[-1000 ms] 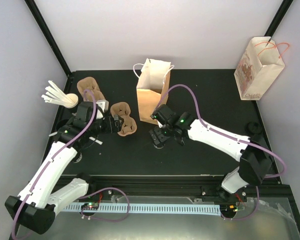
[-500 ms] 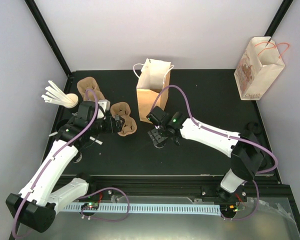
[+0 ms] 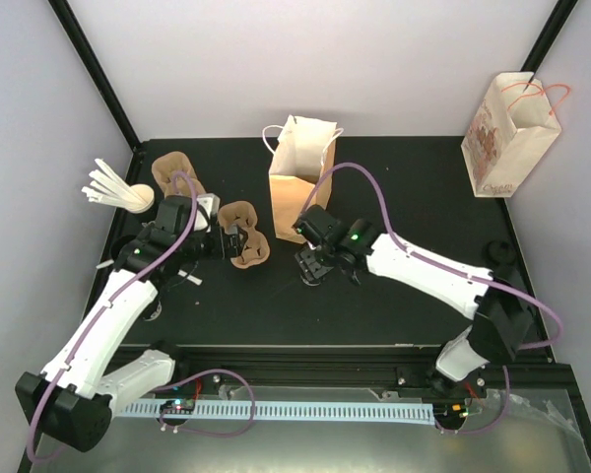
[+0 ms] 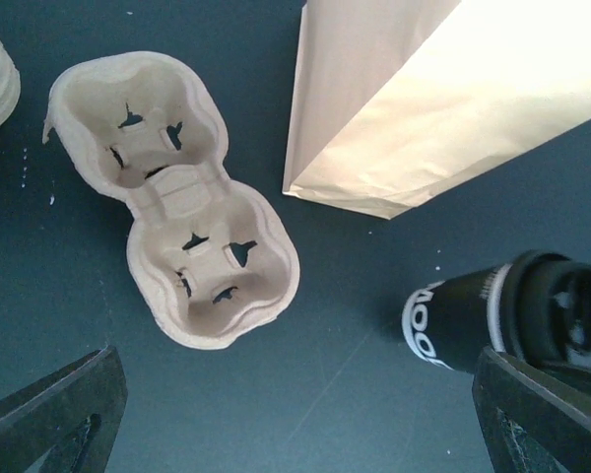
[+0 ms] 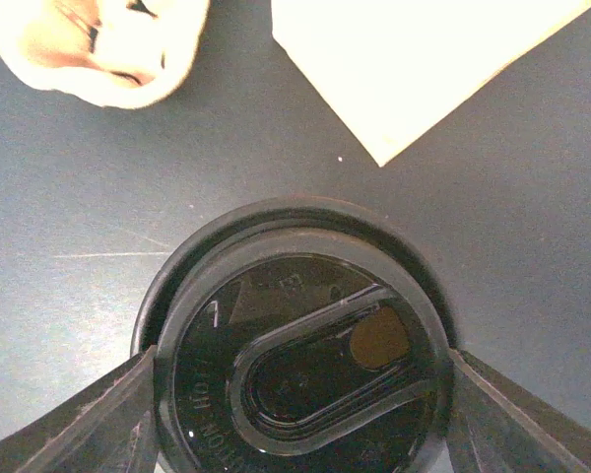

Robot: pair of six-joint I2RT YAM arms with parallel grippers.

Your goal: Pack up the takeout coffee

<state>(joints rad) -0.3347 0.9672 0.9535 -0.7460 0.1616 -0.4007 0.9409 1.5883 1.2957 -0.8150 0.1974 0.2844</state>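
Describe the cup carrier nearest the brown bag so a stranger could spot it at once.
Find the tall brown paper bag standing open mid-table. Just left of its base lies a tan pulp two-cup carrier, both wells empty. A second carrier sits farther back left beside the white stirrers; this one is the nearer to the bag.

The top camera looks down from high at the near side and takes in the whole table. The left wrist camera faces down from some height onto the cup carrier and the foot of the brown bag. The right wrist camera is very near, straight above a black lid. All three views share the cup carrier and the lower corner of the brown bag.
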